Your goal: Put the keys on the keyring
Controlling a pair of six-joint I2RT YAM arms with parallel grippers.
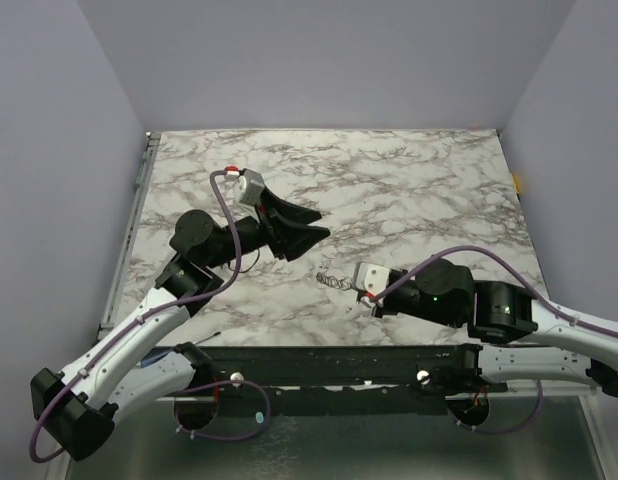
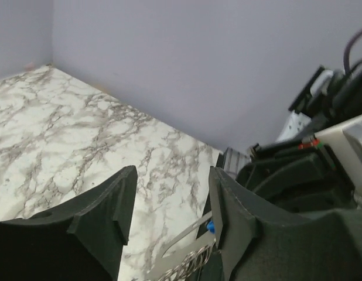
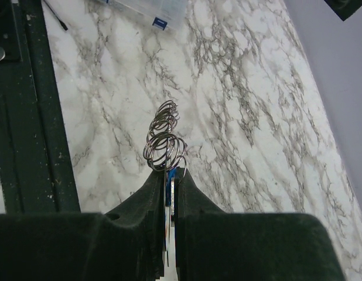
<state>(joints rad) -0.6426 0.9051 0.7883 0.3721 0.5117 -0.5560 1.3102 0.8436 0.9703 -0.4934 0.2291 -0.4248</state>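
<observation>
- Just behind the keyring [image 3: 164, 137], a tangle of thin wire loops: right gripper [image 3: 169, 178] pinched fully shut on the blue-headed key [image 2: 190, 239], silver blade poking out toward the loops.
- Touching the keyring at the fingertips, as far as the right wrist view tells; cannot tell whether the blade already passes through a loop.
- Up and left of the keyring in the top view: left gripper [image 2: 172, 181] spread wide, holding nothing, pointed at the loops and the key.
- Well apart from the keyring, beyond it as the right wrist camera looks: clear plastic packet [image 3: 149, 9], no part of the job.
- Step in hand, by the look of it: threading this key onto the keyring, with the loops held up in the air by the right gripper, along with the key.
- Next move probably calls for closing the left jaws on one loop of the keyring and holding it firm, then working the hole in the key's head onto the wire end. Needs fine alignment, since thin springy loops slip and twist easily.
</observation>
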